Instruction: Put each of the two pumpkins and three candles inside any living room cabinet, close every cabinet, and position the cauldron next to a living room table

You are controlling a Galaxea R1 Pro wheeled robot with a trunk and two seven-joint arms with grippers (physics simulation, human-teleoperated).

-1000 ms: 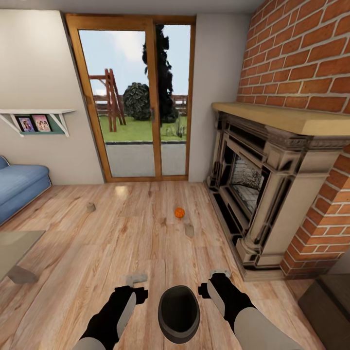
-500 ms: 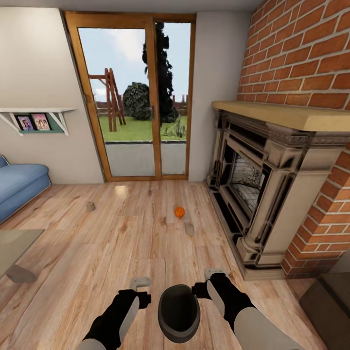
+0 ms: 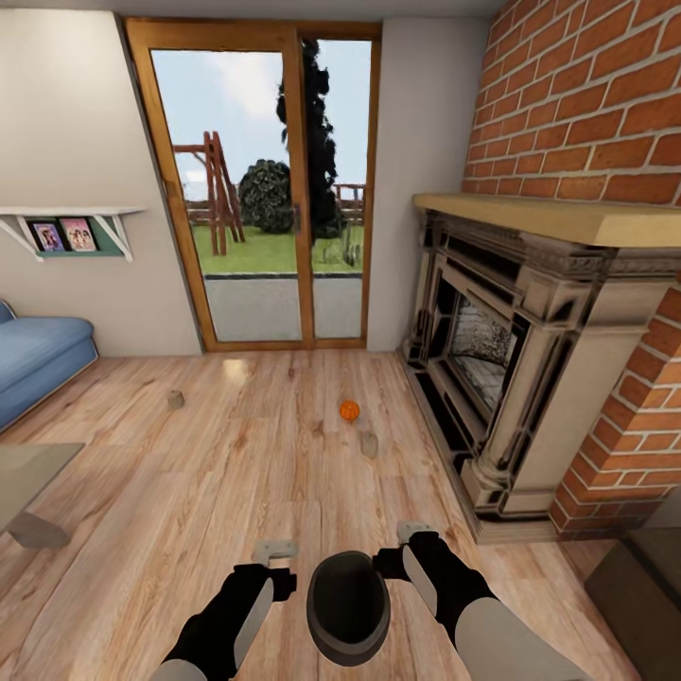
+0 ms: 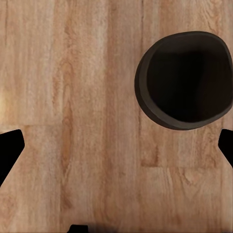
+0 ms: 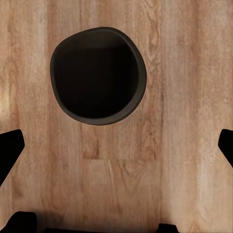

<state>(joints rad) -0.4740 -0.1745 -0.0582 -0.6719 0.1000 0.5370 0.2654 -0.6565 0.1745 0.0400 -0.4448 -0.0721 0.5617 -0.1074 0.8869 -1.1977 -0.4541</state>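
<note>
We see both grippers spread wide and empty: left gripper (image 3: 275, 550), right gripper (image 3: 414, 530). The black cauldron (image 3: 348, 605) sits on the wooden floor (image 3: 189, 492) between them, untouched; a pumpkin (image 3: 349, 410) and two candles (image 3: 369, 443) lie well beyond their fingertips.

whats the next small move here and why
Probably bring both pincers inward onto the cauldron. It sits on the floor between the left pincer and right pincer, both look open and neither touches it, while the pumpkin and candle lie farther ahead.
</note>
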